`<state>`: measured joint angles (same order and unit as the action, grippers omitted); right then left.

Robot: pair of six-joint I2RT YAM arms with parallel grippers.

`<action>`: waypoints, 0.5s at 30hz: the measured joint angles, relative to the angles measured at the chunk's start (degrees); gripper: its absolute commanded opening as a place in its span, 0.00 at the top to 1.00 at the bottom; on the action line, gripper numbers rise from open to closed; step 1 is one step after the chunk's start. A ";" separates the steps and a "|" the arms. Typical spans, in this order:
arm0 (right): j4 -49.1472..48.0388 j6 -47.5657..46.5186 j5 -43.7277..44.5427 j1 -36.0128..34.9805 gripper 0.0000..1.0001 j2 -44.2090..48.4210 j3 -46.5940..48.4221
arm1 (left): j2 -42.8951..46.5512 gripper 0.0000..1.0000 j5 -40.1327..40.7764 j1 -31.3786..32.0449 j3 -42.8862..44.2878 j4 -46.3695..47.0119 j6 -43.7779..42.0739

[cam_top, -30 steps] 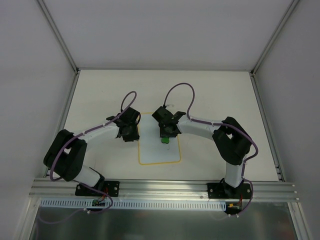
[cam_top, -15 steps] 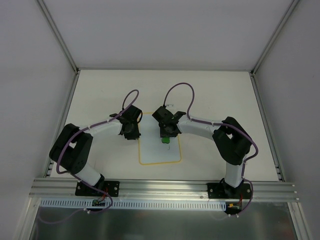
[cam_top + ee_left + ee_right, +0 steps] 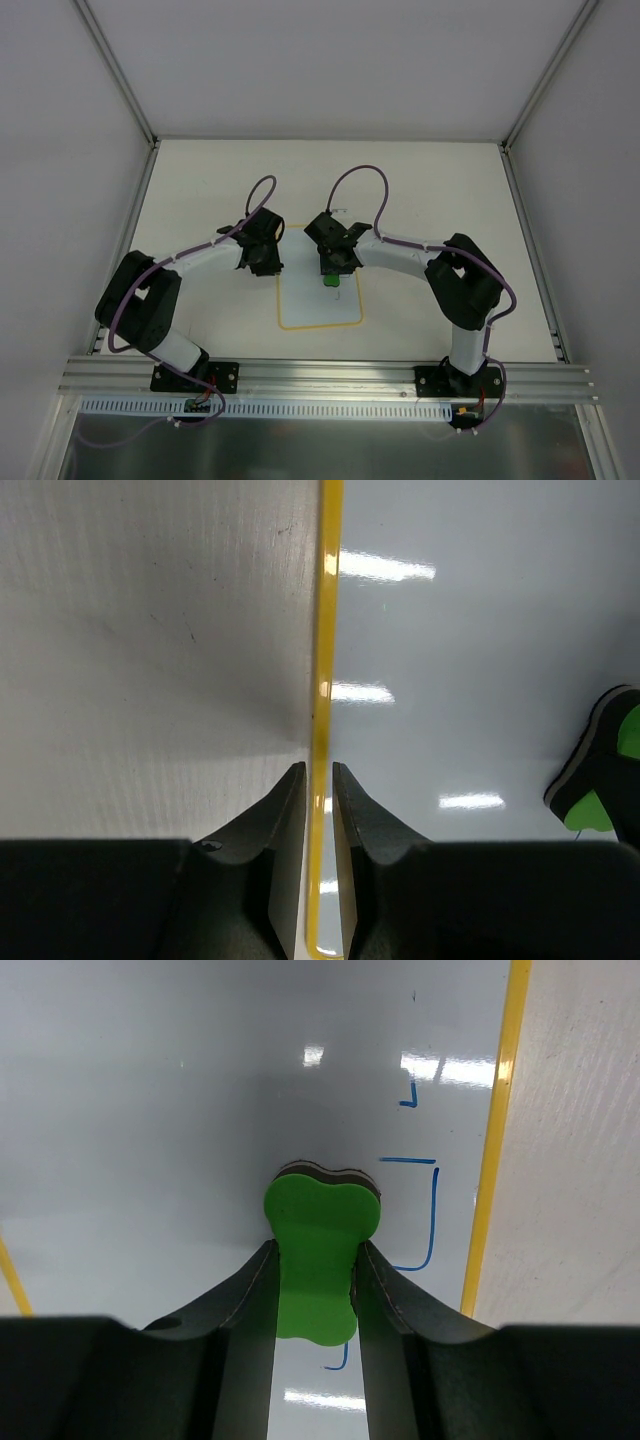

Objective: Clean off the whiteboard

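Right wrist: right end effector (image 3: 316, 1248) is gripping lobed green eraser (image 3: 320, 1205) on glossy yellow-rimmed whiteboard (image 3: 150, 1090), lying lengthwise near-to-far counter (image 3: 200, 180) edge; left end effector (image 3: 319, 770) narrow.

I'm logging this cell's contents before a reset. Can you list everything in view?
whiteboard: one, white with yellow border, mid-table between the arms
marker lines: a few, blue, on the board beside the eraser
eraser: one, green, on the board
table: one, white, under everything
rail: one, silver, near edge, carrying both arm bases
cables: two, purple, looped over the arms
left gripper: black, jaws almost closed, over the board's left yellow edge
right gripper: black, shut on the eraser
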<state>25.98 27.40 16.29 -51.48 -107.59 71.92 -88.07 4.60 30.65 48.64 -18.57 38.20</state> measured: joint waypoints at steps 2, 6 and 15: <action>0.00 0.00 -0.02 0.00 0.87 0.00 0.00 | -0.46 0.84 -0.09 0.00 0.35 0.13 0.02; -0.02 -0.02 -0.04 0.00 0.87 0.00 0.00 | -2.75 0.90 -0.13 0.00 0.81 0.37 0.00; -0.04 -0.04 -0.02 0.02 0.89 -0.07 0.00 | -4.17 1.00 -0.68 -0.02 2.03 0.31 -0.02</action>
<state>25.93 27.35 16.27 -51.46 -107.66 71.92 -92.25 3.92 30.63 50.68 -18.26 38.17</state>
